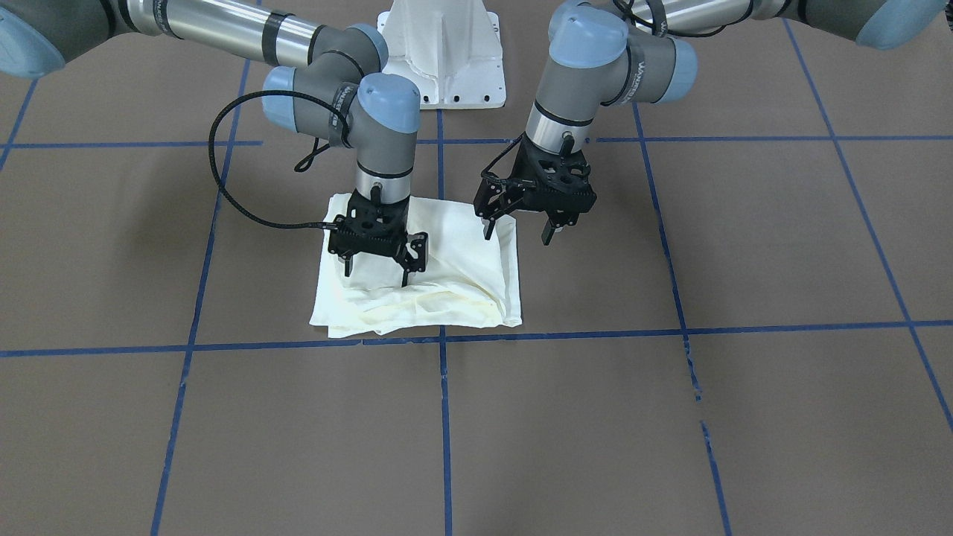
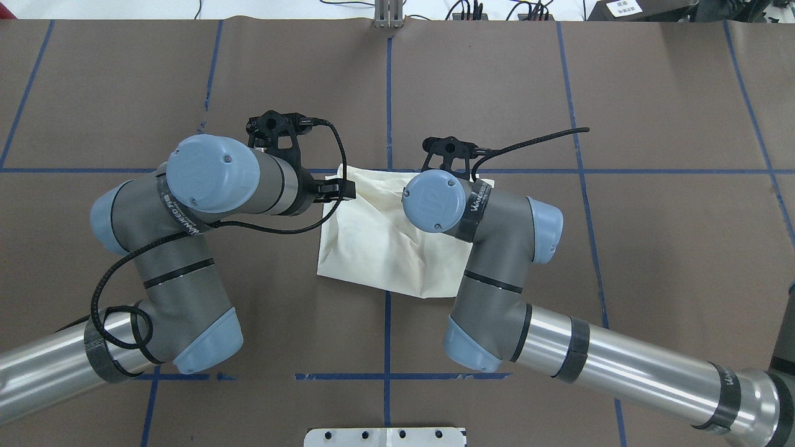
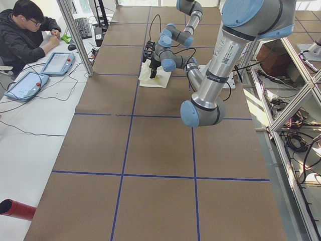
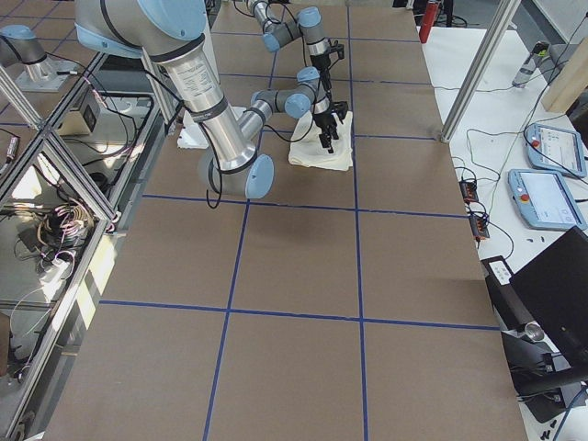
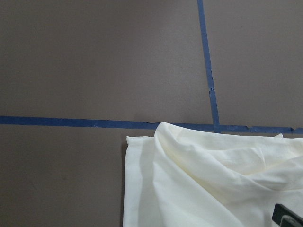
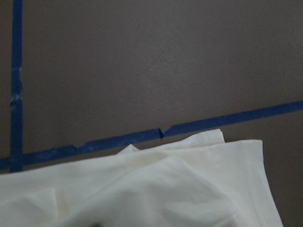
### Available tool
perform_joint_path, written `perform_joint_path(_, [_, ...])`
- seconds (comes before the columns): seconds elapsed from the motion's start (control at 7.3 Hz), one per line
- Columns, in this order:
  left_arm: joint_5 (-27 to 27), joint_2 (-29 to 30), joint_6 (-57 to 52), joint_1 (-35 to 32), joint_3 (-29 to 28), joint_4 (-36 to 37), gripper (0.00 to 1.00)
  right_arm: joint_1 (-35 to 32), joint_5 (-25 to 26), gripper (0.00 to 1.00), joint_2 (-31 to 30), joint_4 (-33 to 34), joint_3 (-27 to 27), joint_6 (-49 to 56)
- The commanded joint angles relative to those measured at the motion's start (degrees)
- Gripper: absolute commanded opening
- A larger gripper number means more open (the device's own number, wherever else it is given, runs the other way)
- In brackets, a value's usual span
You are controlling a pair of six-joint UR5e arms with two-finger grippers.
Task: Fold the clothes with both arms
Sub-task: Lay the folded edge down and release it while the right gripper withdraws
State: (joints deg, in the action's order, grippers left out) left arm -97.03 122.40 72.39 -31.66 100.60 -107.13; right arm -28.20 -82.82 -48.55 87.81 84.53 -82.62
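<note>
1. The cream T-shirt [image 1: 439, 294] is laid on the brown tabletop [image 1: 670, 417] as a folded, roughly square bundle. Only plain cream fabric is shown; several creases and a rumpled fold are seen along the edge farthest from the robot.
2. That far edge is set against a blue tape line [image 1: 595, 333], just beside a crossing of two lines. In the left wrist view one corner of the shirt is seen overlapping the tape.
3. The right pincer [image 1: 376, 277] is pointed downward over the shirt's right half. Its fingers [image 1: 406, 272] are spread wide and nothing is gripped between them. Whether the tips touch the fabric cannot be told.
4. The left pincer [image 1: 517, 237] is also pointed downward, at the shirt's left edge, and is spread wide with nothing gripped. One finger is placed above the fabric; the other finger [image 1: 549, 231] is placed over bare tabletop just beside the shirt.
5. The left arm [image 2: 186, 248] and the right arm [image 2: 497, 248] are bent at the elbow on either side of the shirt, with the wrists turned inward. A black cable is looped out from each wrist.
6. The white pedestal base [image 1: 447, 67] is mounted at the robot's side of the tabletop, well apart from the shirt.
7. A seated person [image 3: 22, 35] is shown at a side desk in the exterior left view.
</note>
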Motion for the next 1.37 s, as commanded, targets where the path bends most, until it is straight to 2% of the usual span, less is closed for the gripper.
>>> perform_joint_path(0.0, [0.0, -0.1, 0.1, 0.0, 0.0, -0.1, 1.0, -5.5, 0.0, 1.0, 1.6, -2.4, -7.1, -0.4])
perform_joint_path(0.14, [0.0, -0.1, 0.2, 0.0, -0.1, -0.3, 1.0, -8.2, -0.4, 1.0, 3.2, -3.0, -10.0, -1.7])
perform_joint_path(0.27, [0.0, -0.2, 0.4, 0.3, -0.1, -1.5, 1.0, -11.4, -4.2, 1.0, 3.5, -3.2, -9.6, -2.1])
perform_joint_path(0.41, [0.0, -1.6, 0.6, 0.7, -1.0, -6.6, 1.0, -13.0, -9.6, 1.0, 3.5, -6.0, -9.3, -0.9])
perform_joint_path(0.55, [0.1, -4.3, 0.8, 2.1, -2.1, -14.8, 1.0, -13.1, -12.1, 1.0, 3.1, -10.6, -8.6, 0.7])
perform_joint_path(0.96, [0.3, -6.5, 3.4, 3.4, -7.9, -32.4, 1.0, -13.0, -12.4, 1.0, 3.0, -11.3, -8.5, 0.7])
perform_joint_path(1.23, [0.4, -6.6, 4.1, 6.7, -8.6, -34.9, 1.0, -13.0, -12.4, 1.0, 2.9, -11.3, -7.9, 0.7])
